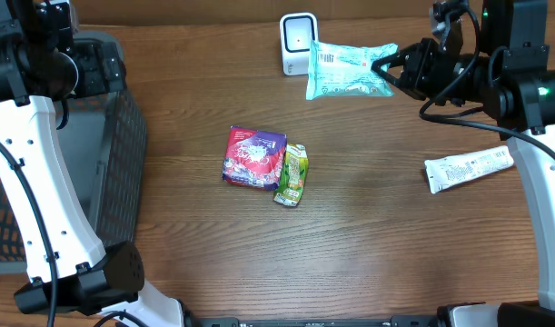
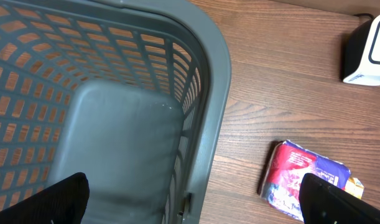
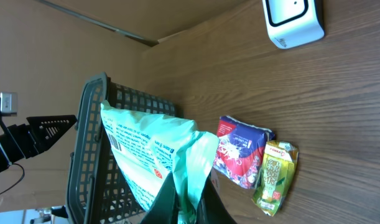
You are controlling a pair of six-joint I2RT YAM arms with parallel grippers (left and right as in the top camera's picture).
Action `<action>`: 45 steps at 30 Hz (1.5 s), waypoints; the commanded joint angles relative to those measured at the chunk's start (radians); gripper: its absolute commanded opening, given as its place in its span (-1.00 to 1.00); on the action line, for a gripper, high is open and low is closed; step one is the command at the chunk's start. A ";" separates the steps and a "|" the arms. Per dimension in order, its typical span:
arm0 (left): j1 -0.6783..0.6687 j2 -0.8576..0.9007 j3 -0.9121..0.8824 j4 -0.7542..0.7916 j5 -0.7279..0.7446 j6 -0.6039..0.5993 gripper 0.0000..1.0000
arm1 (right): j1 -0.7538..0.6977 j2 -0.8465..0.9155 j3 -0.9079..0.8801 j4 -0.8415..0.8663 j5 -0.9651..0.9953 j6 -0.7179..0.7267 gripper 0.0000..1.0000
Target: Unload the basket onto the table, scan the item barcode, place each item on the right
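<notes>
**Mint-green packet goes up to the scanner**

Mint-green and printed in dark type, the packet [image 1: 350, 70] hangs above the wooden table [image 1: 368, 236] in the clenched right gripper [image 1: 386, 65], which pinches it by one crimped end. Seen from overhead, it sits just beside the small white scanner [image 1: 298, 43] at the far edge. The left gripper [image 2: 193, 202] hovers over the grey basket [image 2: 208, 93] with its jaws spread wide and nothing between them.

A red-and-purple packet [image 1: 253, 156] and a green pouch [image 1: 292, 174] lie touching at mid-table. A white tube [image 1: 468, 170] rests well apart, on the right.

The step in hand appears to be presenting the barcode. To do it well, the printed face should be turned squarely toward the scanner's window and held flat and steady. Gripped at one end, the soft film is likely to sag or curl, which could hide the code. The barcode sits on the packet near its free end, away from the gripper. A slow wrist roll in front of the window would be the safer way to catch it.
</notes>
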 commanded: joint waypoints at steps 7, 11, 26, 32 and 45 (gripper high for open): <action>-0.008 -0.006 0.002 0.002 0.011 0.016 0.99 | 0.027 -0.018 0.027 -0.020 0.022 -0.105 -0.93; -0.008 -0.006 0.002 0.002 0.011 0.016 0.99 | 0.037 -0.018 0.027 -0.023 0.022 -0.142 -0.93; -0.008 -0.006 0.002 0.002 0.011 0.016 0.99 | 0.200 -0.005 0.026 -0.033 0.543 -0.257 -0.93; -0.008 -0.006 0.002 0.002 0.011 0.016 0.99 | 0.428 0.064 0.026 0.169 1.318 -0.275 -0.93; -0.008 -0.006 0.002 0.002 0.011 0.016 0.99 | 0.510 0.431 0.026 0.916 1.612 -1.223 -0.93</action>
